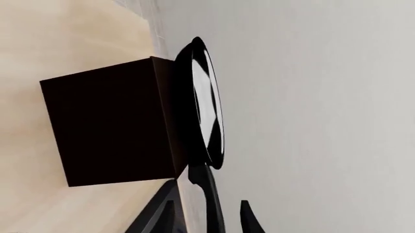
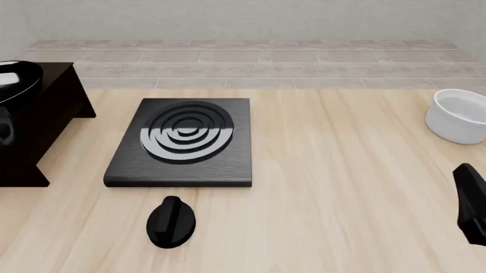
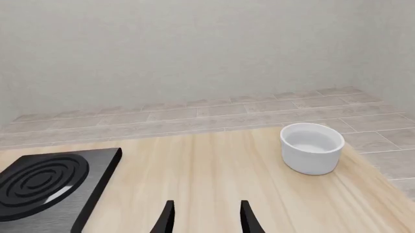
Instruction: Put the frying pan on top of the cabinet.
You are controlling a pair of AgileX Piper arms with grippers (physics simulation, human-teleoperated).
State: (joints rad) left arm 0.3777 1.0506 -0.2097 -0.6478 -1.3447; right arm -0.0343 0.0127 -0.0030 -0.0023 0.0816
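Note:
The glossy black frying pan [image 2: 13, 79] rests on the flat top of the dark brown cabinet [image 2: 42, 122] at the table's far left, cut off by the front view's edge. In the left wrist view the pan [image 1: 206, 102] lies against the cabinet's top [image 1: 110, 126], and its long handle [image 1: 209, 194] runs back between my left gripper's fingers. My left gripper [image 1: 207, 203] is open, with a gap on each side of the handle. My right gripper [image 3: 207, 202] is open and empty, low at the right edge of the front view [image 2: 470, 199].
A flat black stove plate [image 2: 182, 142] with concentric rings lies left of centre, with a small black knob [image 2: 172, 222] in front of it. A white round bowl [image 2: 459, 116] stands at the far right and also shows in the right wrist view [image 3: 311, 147]. A tiled ledge [image 2: 243, 62] runs behind the table.

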